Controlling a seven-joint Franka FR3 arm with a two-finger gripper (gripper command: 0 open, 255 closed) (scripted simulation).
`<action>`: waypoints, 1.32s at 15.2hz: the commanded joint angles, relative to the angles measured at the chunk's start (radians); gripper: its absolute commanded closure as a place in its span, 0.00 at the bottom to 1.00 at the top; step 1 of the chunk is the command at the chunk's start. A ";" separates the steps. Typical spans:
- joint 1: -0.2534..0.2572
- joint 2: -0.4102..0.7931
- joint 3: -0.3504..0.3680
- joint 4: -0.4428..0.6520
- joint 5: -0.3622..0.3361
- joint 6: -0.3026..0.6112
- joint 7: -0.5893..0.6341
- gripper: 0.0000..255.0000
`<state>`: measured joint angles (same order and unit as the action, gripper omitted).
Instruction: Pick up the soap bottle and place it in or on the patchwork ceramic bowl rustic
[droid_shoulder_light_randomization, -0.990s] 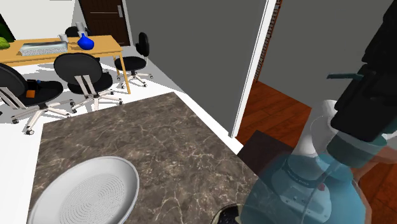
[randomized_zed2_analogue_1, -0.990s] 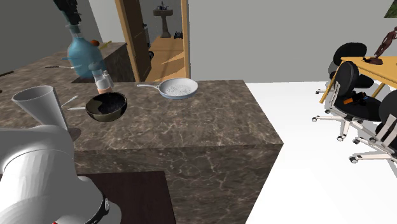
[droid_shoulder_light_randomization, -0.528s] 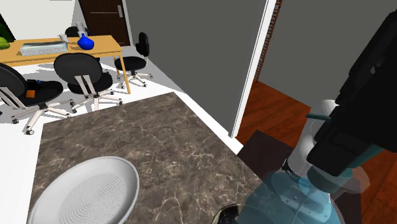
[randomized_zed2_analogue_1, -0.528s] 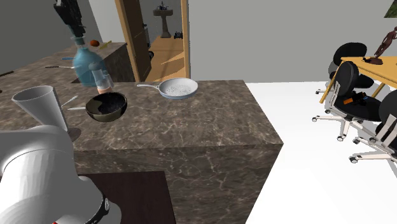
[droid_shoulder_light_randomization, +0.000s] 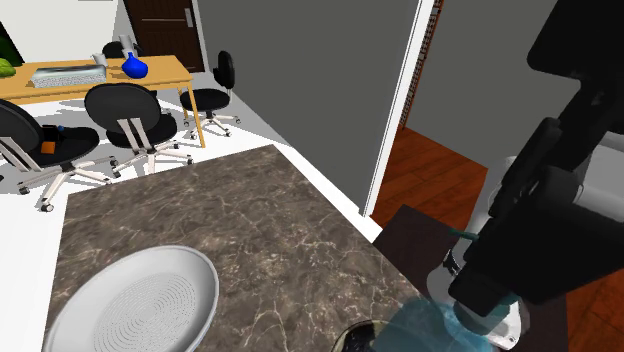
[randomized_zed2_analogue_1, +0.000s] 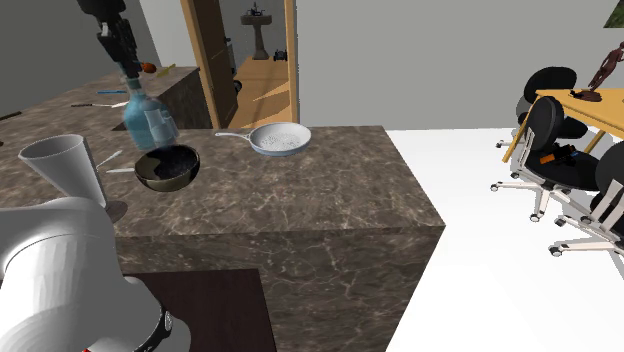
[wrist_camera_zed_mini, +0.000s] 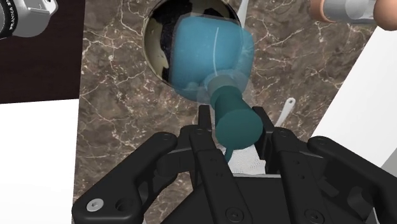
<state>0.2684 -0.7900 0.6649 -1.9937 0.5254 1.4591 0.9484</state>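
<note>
The soap bottle (wrist_camera_zed_mini: 210, 56) is a translucent blue flask with a teal cap. My gripper (wrist_camera_zed_mini: 236, 130) is shut on its neck just below the cap, fingers pressed on both sides. The bottle hangs tilted, its body directly over the dark, shiny bowl (wrist_camera_zed_mini: 153, 46) on the marble counter. In the second exterior view the bottle (randomized_zed2_analogue_1: 148, 119) hangs from the gripper (randomized_zed2_analogue_1: 129, 66) just above the bowl (randomized_zed2_analogue_1: 167, 168), apart from it. In the shoulder view the gripper (droid_shoulder_light_randomization: 484, 298) and bottle (droid_shoulder_light_randomization: 428, 326) sit at the lower right, with the bowl's edge (droid_shoulder_light_randomization: 356, 338) beside them.
A white frying pan (randomized_zed2_analogue_1: 281, 138) lies on the counter (randomized_zed2_analogue_1: 300, 200) to the bowl's right. A grey cone-shaped cup (randomized_zed2_analogue_1: 64, 165) stands at its left. A white utensil (wrist_camera_zed_mini: 285, 109) lies near the bowl. Office chairs (droid_shoulder_light_randomization: 133, 125) and a wooden desk (droid_shoulder_light_randomization: 100, 78) stand beyond the counter.
The gripper has carried the bottle down and toward the bowl. In the second exterior view it moved right and lower, from beside the bowl to right above it.
</note>
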 joint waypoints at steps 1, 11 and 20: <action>0.005 -0.012 0.008 -0.033 0.009 0.023 -0.004 1.00; 0.019 -0.044 0.025 -0.124 0.031 0.083 -0.020 1.00; 0.019 -0.044 0.025 -0.124 0.031 0.083 -0.020 0.00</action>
<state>0.2872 -0.8342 0.6899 -2.1177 0.5567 1.5425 0.9288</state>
